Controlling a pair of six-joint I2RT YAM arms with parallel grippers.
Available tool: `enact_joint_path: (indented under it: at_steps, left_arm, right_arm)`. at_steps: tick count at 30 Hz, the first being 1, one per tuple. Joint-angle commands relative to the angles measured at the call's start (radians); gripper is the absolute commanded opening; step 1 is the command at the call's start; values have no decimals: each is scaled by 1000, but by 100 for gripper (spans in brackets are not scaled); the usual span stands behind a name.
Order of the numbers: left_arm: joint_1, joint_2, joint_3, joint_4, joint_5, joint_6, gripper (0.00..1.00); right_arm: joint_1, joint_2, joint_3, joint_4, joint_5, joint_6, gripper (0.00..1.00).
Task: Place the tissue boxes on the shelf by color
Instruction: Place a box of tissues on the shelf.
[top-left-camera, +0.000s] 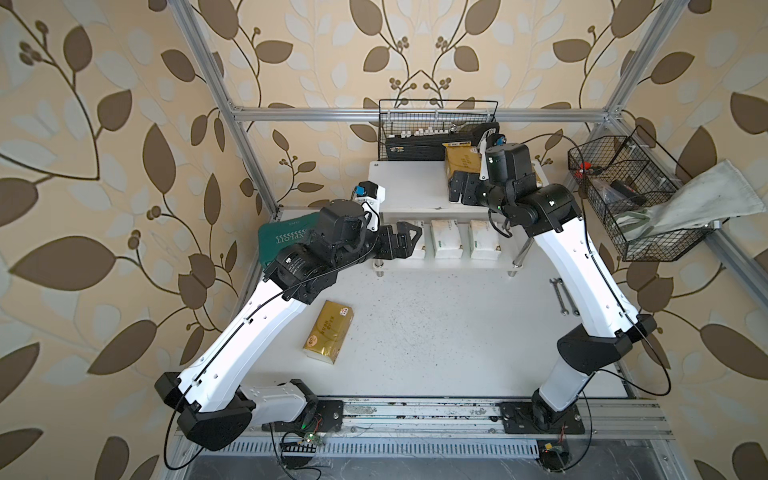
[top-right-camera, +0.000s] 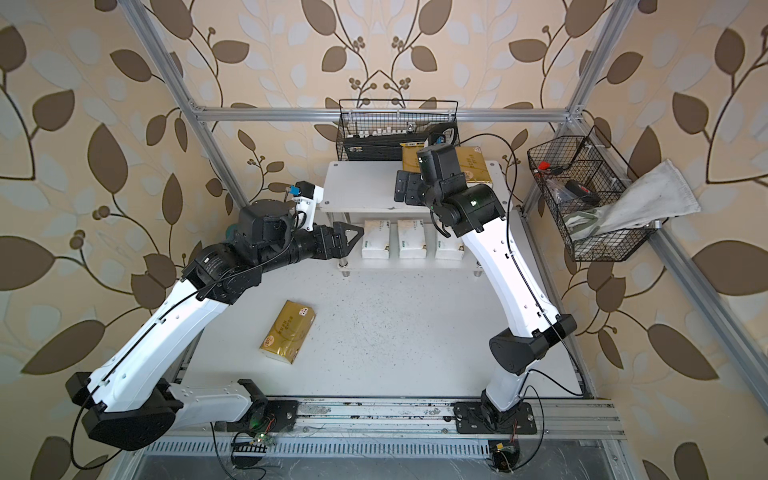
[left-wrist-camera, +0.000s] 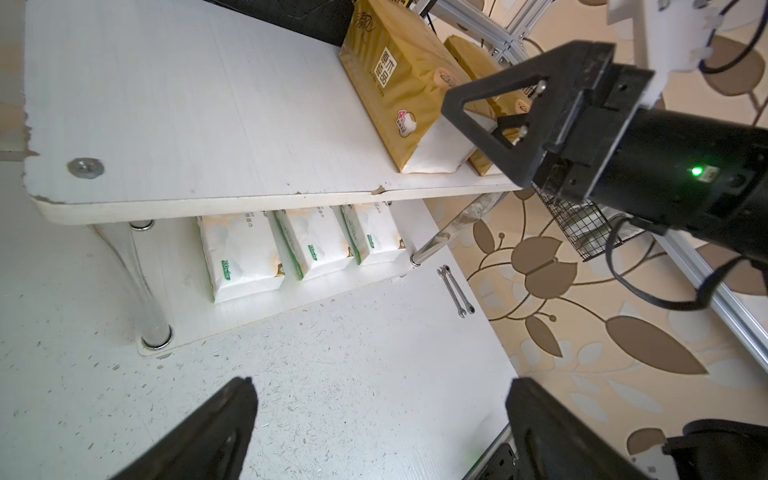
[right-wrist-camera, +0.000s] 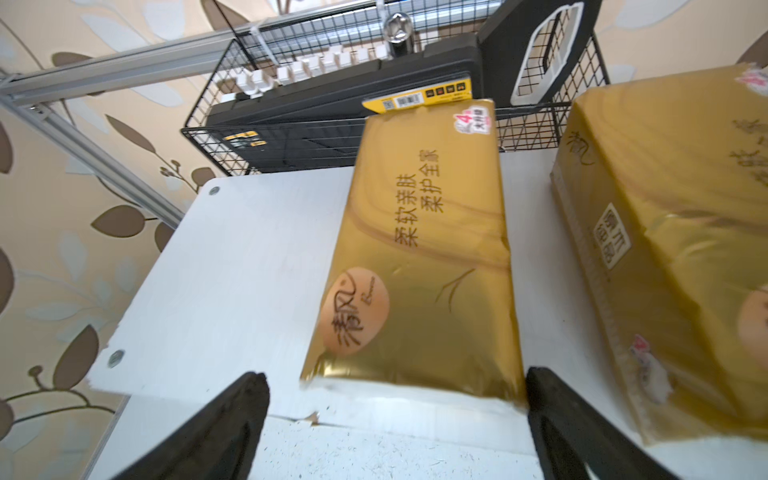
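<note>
The white two-tier shelf (top-left-camera: 409, 187) (top-right-camera: 357, 189) stands at the back of the table. Three white tissue boxes (top-right-camera: 411, 241) (left-wrist-camera: 316, 241) sit in a row on its lower board. Two gold tissue boxes (right-wrist-camera: 419, 257) (left-wrist-camera: 395, 79) lie side by side at the right of the top board. My right gripper (right-wrist-camera: 395, 399) (top-left-camera: 457, 189) hovers open at the near end of the left gold one, with a gap at one finger. A third gold box (top-left-camera: 328, 332) (top-right-camera: 287, 332) lies flat on the table at front left. My left gripper (left-wrist-camera: 382, 415) (top-right-camera: 347, 239) is open and empty, in front of the left end of the shelf.
A black wire basket (top-left-camera: 436, 124) with a black case hangs behind the shelf. Another wire basket (top-left-camera: 631, 208) with a grey cloth hangs at the right. A teal case (top-left-camera: 282, 239) lies behind my left arm. Two wrenches (top-left-camera: 563, 297) lie right of the shelf.
</note>
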Motion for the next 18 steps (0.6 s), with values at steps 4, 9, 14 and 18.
enact_joint_path:
  at_steps: [4,9,14,18]
  left_arm:
    - [9,-131,-129,29,-103,-37,99]
    - [10,-243,-260,-2,-236,-72,99]
    - [9,-333,-350,-62,-357,-105,99]
    - [11,-388,-406,-93,-429,-129,99]
  right_arm:
    - [114,-107,-57,51,44,-30,99]
    - [201,-178,-163,92,83,-35,99]
    - [227,-235,-267,125,87,-16,99]
    - [235,-238,-295,136,82,-15,99]
